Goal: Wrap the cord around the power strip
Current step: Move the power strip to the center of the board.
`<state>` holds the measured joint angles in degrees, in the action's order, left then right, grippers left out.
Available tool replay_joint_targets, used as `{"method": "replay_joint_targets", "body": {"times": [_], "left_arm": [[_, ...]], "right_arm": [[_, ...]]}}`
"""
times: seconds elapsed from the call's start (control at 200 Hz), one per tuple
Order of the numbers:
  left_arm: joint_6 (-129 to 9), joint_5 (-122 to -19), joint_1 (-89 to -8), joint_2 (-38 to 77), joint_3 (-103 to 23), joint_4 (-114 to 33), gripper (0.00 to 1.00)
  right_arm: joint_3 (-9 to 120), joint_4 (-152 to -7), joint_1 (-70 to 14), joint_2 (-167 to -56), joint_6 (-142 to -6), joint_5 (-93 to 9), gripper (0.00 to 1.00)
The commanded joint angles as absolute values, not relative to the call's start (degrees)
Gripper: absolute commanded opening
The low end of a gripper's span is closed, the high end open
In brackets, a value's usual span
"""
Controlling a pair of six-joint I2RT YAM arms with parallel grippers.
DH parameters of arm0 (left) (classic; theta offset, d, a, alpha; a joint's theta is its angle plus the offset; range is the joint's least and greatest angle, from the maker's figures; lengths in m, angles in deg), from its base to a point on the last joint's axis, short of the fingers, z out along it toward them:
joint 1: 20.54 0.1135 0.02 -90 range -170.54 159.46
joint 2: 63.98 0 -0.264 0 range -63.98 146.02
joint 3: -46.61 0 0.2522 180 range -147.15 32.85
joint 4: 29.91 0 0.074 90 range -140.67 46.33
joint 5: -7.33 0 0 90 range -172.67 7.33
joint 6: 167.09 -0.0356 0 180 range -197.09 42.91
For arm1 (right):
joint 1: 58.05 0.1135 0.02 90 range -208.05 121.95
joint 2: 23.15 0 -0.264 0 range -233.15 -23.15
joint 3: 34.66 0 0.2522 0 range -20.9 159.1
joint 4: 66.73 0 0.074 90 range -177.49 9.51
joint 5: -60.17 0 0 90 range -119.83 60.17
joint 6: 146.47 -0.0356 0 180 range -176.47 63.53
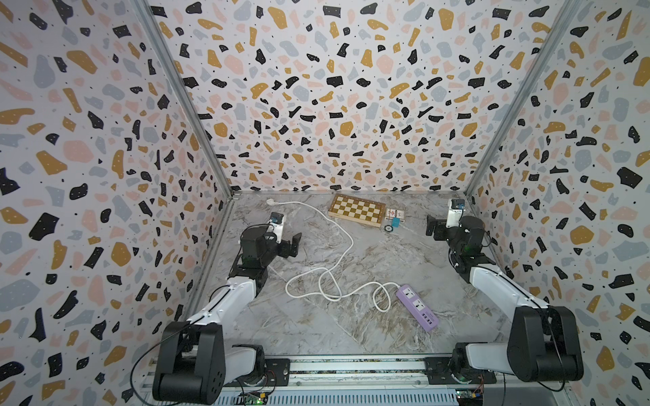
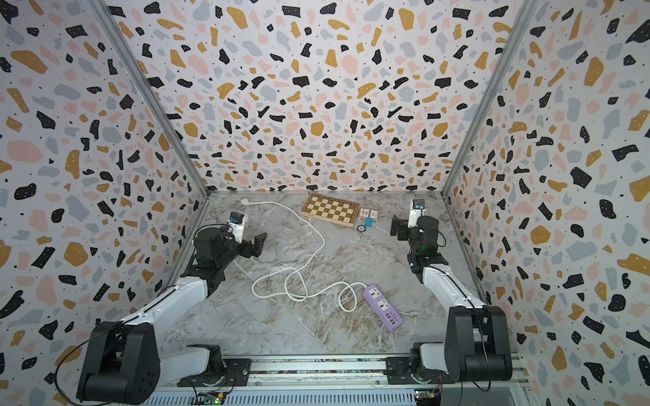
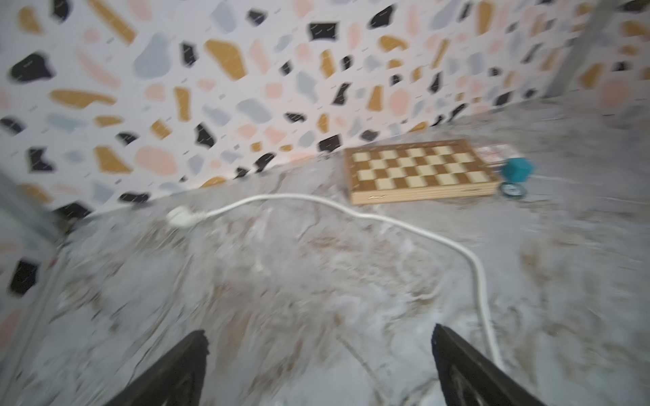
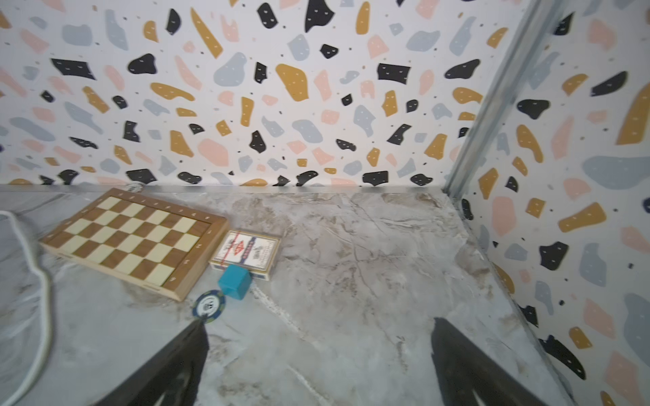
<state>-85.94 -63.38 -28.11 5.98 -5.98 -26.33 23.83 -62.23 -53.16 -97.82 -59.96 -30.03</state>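
The lavender power strip [image 1: 417, 307] [image 2: 382, 307] lies flat at the front right of the marble table. Its white cord [image 1: 351, 242] [image 2: 322, 242] leaves the strip's far end, makes loose loops at mid-table and runs to the white plug [image 1: 270, 201] [image 2: 245, 201] near the back wall. My left gripper [image 1: 294, 242] [image 2: 258, 242] hovers open at the left, apart from the cord. Its wrist view is blurred and shows the cord [image 3: 404, 225], the plug [image 3: 181, 216] and nothing between the jaws of the gripper [image 3: 318, 334]. My right gripper [image 1: 432, 226] [image 4: 318, 321] is open and empty at the back right.
A wooden chessboard [image 1: 357, 210] [image 4: 133, 239] lies by the back wall. Beside it are a card box [image 1: 394, 214] [image 4: 246, 253], a teal cube [image 4: 235, 281] and a poker chip [image 4: 209, 305]. Patterned walls close in three sides of the table.
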Motion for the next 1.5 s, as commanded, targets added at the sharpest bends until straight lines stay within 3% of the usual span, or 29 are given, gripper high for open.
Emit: {"method": "replay_joint_targets", "body": {"times": [0.0, 0.185, 0.335, 0.581, 1.106, 1.497], "left_arm": [[-95.7, -50.2, -35.5, 5.3, -12.5, -41.6, 0.99], [-97.7, -47.4, -44.8, 5.4, -16.4, -44.3, 1.00], [-98.3, -46.0, -48.7, 4.6, -17.4, -45.6, 1.00], [-100.1, -46.9, -53.1, 1.2, -16.2, -49.9, 1.00], [-97.9, -48.4, -54.3, -1.5, -14.1, -47.1, 1.00], [-99.1, -51.1, -55.3, -2.9, -15.0, -49.9, 1.00]], "right_arm": [[23.8, -88.1, -47.0, -95.5, -60.4, -34.1, 1.00], [18.7, -98.5, -36.9, -87.1, -63.9, -34.6, 1.00], [14.5, -97.3, -36.4, -81.9, -67.3, -40.9, 1.00], [15.1, -100.9, -36.5, -87.0, -70.9, -41.9, 1.00], [14.3, -103.8, -32.9, -96.7, -80.3, -36.8, 1.00], [14.5, -100.3, -22.8, -99.5, -84.1, -34.3, 0.82]]}}
